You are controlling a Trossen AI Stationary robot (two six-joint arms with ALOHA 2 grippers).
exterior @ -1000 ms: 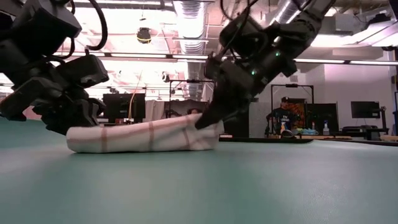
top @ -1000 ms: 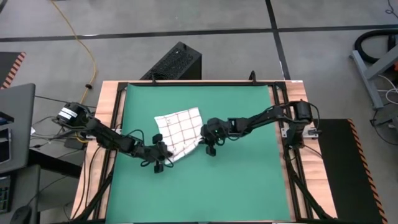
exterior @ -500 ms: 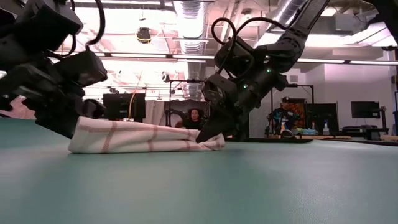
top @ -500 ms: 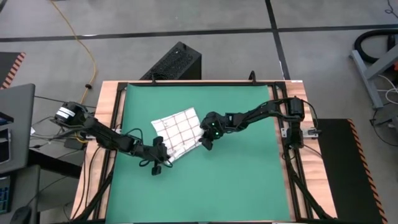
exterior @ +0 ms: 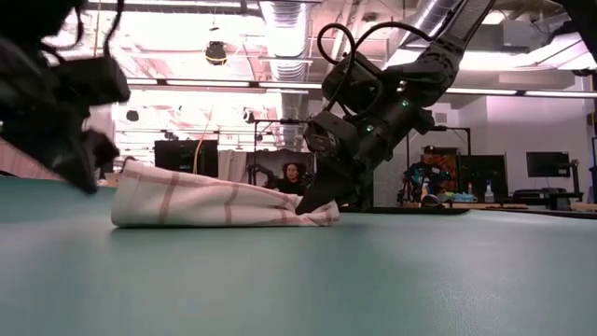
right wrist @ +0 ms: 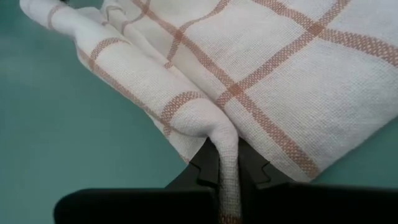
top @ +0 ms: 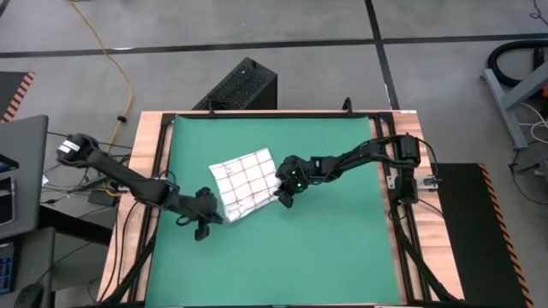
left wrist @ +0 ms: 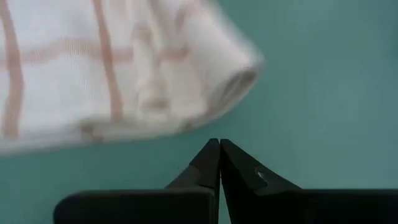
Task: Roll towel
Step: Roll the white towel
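High view: towel lies on green mat, a bit left of centre, tilted, partly rolled along its near/left edge. Left gripper sits just beside towel's near-left corner, low over mat, arm reaching in from left side of surface. Right gripper at towel's right corner, arm stretched in from right. Black box on floor beyond surface; yellow cable on floor too.

Low view: towel flat on mat w/ a raised fold at one end and a thin tail at the other. Right gripper pinches that thin end, tip down at mat level. Left gripper is the dark blurred mass at frame edge, apart from cloth, nothing in it. Person seated in room behind, another farther off near monitors.

Left wrist view: fingers pressed together, tips meeting, nothing between them. Rolled end of towel just ahead, not touching tips; mat around it.

Right wrist view: fingers clamped on a pinched ridge of towel, a strip of cloth running down between them; rest of cloth spreads out ahead over mat, w/ rolled folds along one side.
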